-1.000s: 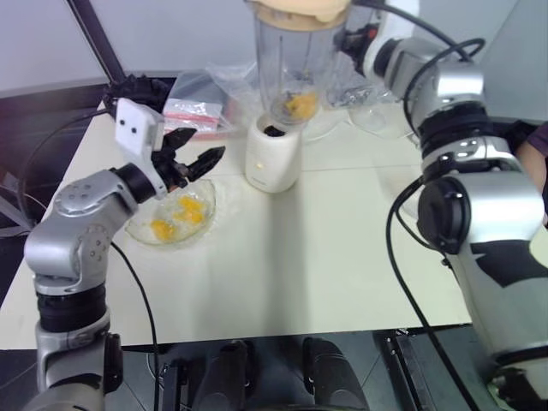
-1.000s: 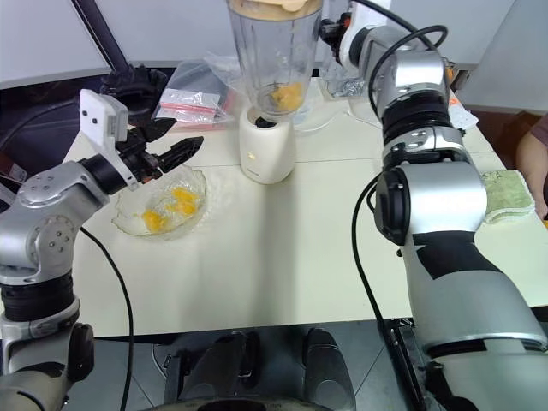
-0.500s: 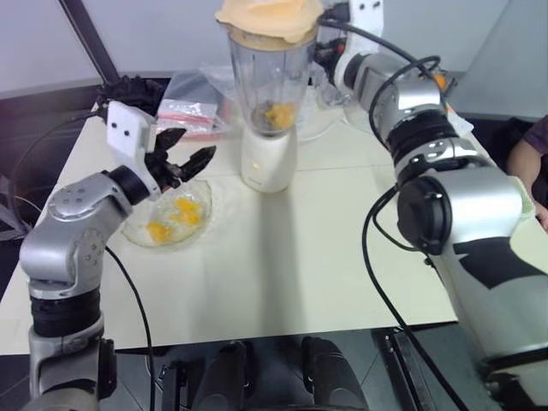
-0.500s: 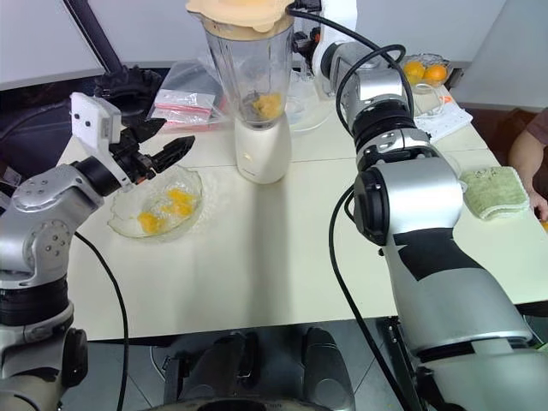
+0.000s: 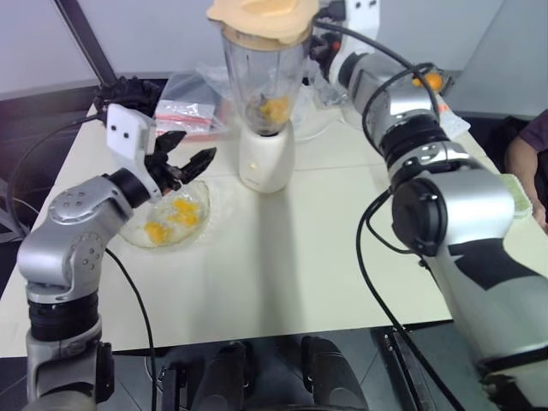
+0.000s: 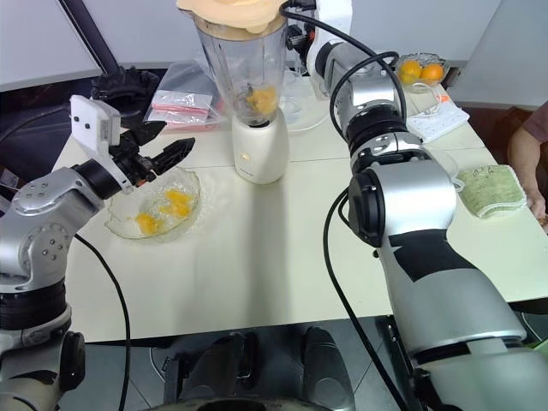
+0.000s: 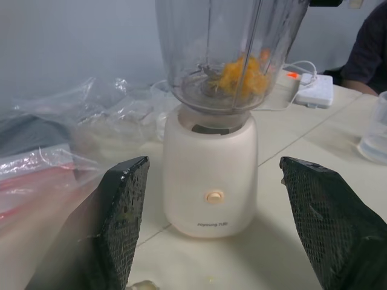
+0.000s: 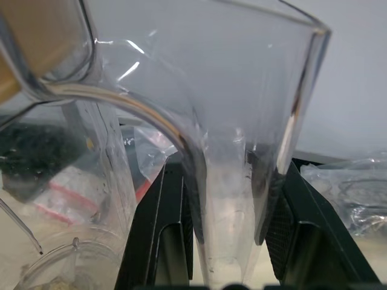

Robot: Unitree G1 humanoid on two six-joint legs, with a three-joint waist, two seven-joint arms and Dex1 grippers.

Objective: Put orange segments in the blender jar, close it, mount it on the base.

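Blender jar (image 5: 261,73), pale orange lid (image 5: 257,10) on top and orange segments (image 5: 274,109) at its bottom, is now almost down on the cream base (image 5: 265,158); a second ago we were seeing it tilted and hanging above the socket. Sweeping from the left, we are seeing the left gripper (image 5: 187,163) hovering with fingers spread wide and empty over the glass bowl (image 5: 137,235), where a few segments are lying. At centre, the jar is looking slightly tilted just above the base, so it is not locked yet. On the right, the right gripper (image 8: 233,223) is clamping its fingers on the jar's handle (image 8: 236,199). We are judging the mount as nearly finished, only seating and letting go remaining.
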